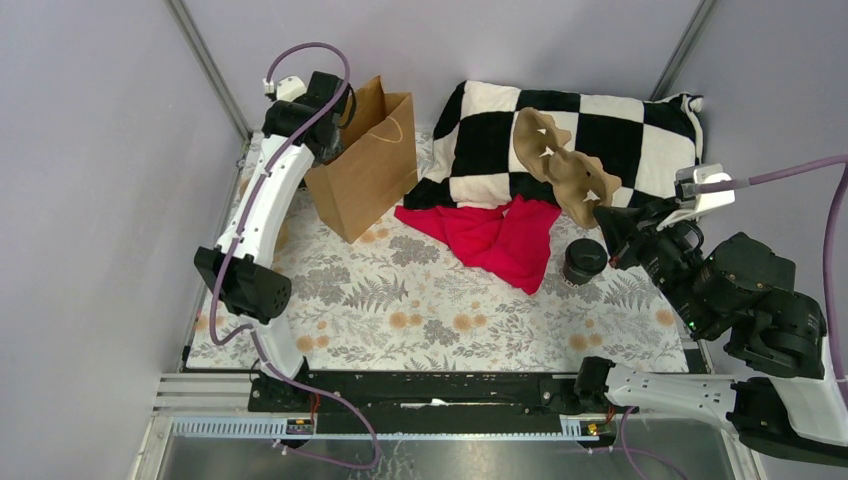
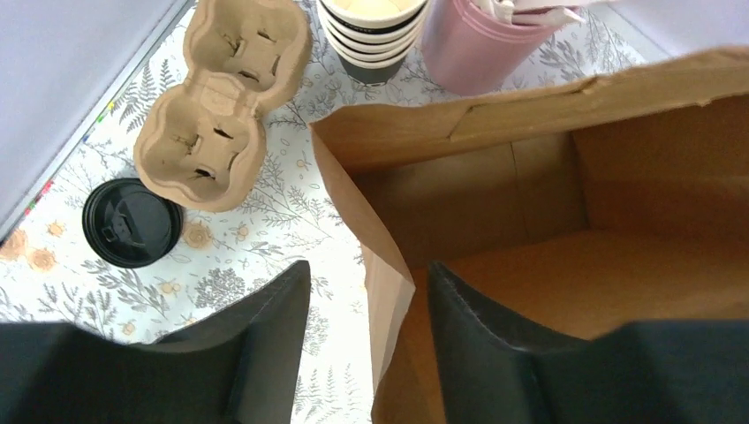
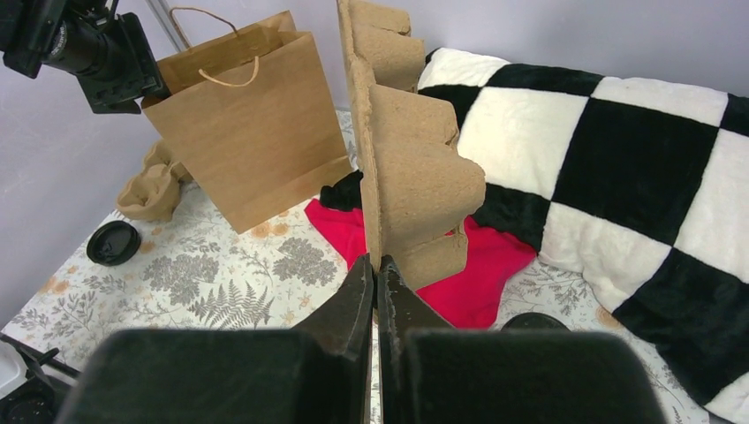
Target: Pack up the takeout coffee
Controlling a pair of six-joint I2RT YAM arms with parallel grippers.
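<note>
The takeout coffee (image 1: 585,260), a small dark cup with a black lid, stands on the floral cloth by the red fabric; only its lid edge (image 3: 539,321) shows in the right wrist view. My right gripper (image 3: 378,262) is shut on the lower edge of a cardboard cup carrier (image 1: 560,165) and holds it upright in the air, above and just behind the coffee. The brown paper bag (image 1: 365,170) stands open at the back left. My left gripper (image 2: 369,267) is open astride the bag's rim (image 2: 389,265), one finger inside the bag, one outside.
A checkered pillow (image 1: 600,135) and red cloth (image 1: 500,238) fill the back middle. Left of the bag lie a second cup carrier (image 2: 221,106) and a round black lid (image 2: 132,223); I cannot tell whether a cup is under it. Stacked lidless cups (image 2: 371,35) and a pink container (image 2: 486,44) stand behind.
</note>
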